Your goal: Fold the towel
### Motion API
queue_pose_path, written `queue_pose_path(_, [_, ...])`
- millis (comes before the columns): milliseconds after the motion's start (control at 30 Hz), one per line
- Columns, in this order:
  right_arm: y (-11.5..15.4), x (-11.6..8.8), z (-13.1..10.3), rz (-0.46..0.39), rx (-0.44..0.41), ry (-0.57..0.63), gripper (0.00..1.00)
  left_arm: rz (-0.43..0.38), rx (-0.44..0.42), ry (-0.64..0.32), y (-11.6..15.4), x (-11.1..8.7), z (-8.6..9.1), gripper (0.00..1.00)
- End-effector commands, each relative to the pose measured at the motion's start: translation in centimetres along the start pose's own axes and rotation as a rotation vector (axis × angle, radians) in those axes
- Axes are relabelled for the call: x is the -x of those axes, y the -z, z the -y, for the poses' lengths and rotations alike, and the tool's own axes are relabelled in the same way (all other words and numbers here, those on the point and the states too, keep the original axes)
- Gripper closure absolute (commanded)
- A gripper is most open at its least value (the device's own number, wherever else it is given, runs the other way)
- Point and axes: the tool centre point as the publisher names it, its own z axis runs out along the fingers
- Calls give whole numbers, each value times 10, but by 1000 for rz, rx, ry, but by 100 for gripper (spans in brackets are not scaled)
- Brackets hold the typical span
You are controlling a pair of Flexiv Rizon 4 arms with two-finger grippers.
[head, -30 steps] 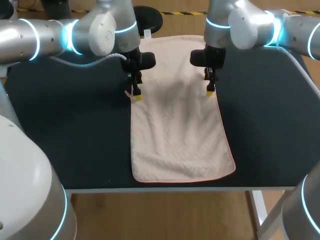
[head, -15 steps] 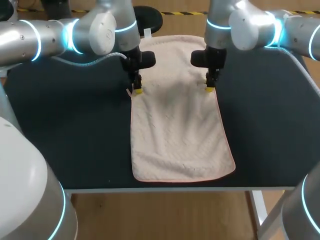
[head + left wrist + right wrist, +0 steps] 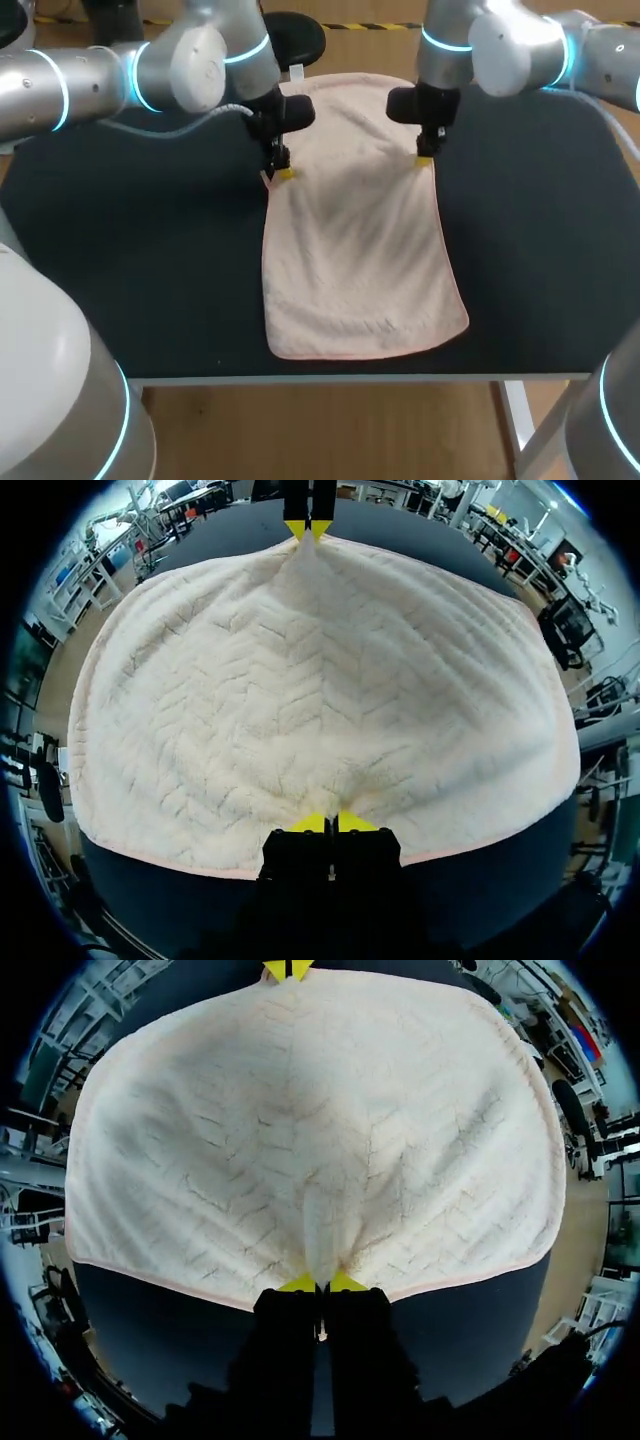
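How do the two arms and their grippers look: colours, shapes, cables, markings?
Both the left arm and the right arm are thick, rounded silver-grey tubes with glowing cyan rings at the joints. A grey cable runs under the left arm to its wrist. The left gripper and the right gripper are black, each with two slim fingers ending in bright yellow tips.

- left hand: yellow tips together, pinching near edge of cream herringbone-weave towel
- right hand: pinching far edge
- cloth spread over dark desk
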Motion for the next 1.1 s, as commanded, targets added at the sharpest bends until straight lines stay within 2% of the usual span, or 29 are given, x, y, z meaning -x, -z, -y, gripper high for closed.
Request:
queue_pose_path(33, [40, -4, 3, 63, -6, 25, 100, 34, -1, 8, 41, -10, -3, 100])
queue_pose_path(267, [94, 17, -5, 166, -11, 113, 100, 134, 4, 17, 109, 4, -3, 100])
queue_pose_path(567, [195, 48, -19, 392, -20, 147, 100, 252, 1, -11, 190, 17, 11, 100])
queue_pose_path(800, [267, 67, -30, 548, -33, 152, 100, 384, 36, -59, 261, 39, 30, 100])
queue_pose_path(1100, [337, 89, -41, 707, -26, 139, 100, 478, 67, -118, 350, 72, 57, 100])
